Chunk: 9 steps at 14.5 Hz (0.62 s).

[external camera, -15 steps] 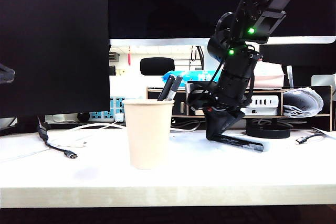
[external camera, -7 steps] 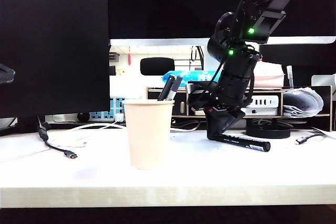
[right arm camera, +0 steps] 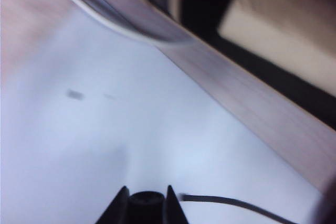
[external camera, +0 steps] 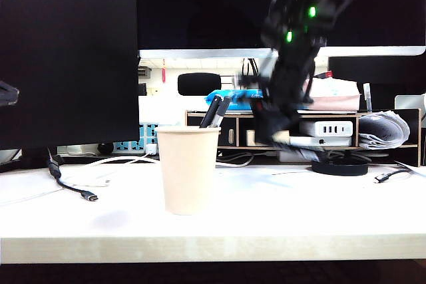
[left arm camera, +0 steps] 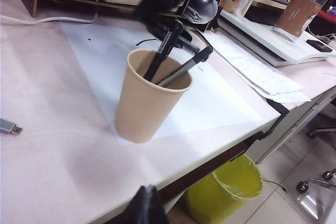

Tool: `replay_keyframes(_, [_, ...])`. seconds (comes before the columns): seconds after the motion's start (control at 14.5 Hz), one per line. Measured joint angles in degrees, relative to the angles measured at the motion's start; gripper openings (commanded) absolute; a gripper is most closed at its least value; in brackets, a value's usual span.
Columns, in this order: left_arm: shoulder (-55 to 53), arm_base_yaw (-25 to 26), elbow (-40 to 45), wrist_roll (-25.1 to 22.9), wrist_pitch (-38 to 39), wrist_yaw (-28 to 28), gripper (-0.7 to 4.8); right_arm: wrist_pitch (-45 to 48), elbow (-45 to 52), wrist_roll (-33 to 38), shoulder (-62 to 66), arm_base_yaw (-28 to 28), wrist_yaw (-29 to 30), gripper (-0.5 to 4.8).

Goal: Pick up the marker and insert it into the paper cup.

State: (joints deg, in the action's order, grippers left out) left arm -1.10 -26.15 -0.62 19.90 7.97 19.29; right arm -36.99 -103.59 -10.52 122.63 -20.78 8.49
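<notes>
Nearest to us, the paper cup stands upright on the white sheet covering the pale table. Two slim dark pens lean inside it, their ends above the rim.

Behind and right of the cup, we see the right gripper, blurred, hanging above the table. In the right wrist view its two fingertips press against the round black end of the marker, so the jaws stand narrow, holding the marker clear of the sheet.

In the left wrist view, only a dark tip of the left gripper shows; we cannot tell how its jaws stand.

Farthest back lie a black monitor and cluttered shelves.
</notes>
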Motion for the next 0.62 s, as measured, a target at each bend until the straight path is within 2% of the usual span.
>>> replay_keyframes(0.34, [0.0, 0.0, 0.0, 0.0, 0.0, 0.0, -0.05, 0.2, -5.4, 8.3, -4.5, 0.0, 14.6, 0.38])
replay_keyframes(0.62, [0.0, 0.0, 0.0, 0.0, 0.0, 0.0, -0.05, 1.0, -5.4, 9.0, -12.7, -0.3, 33.6, 0.38])
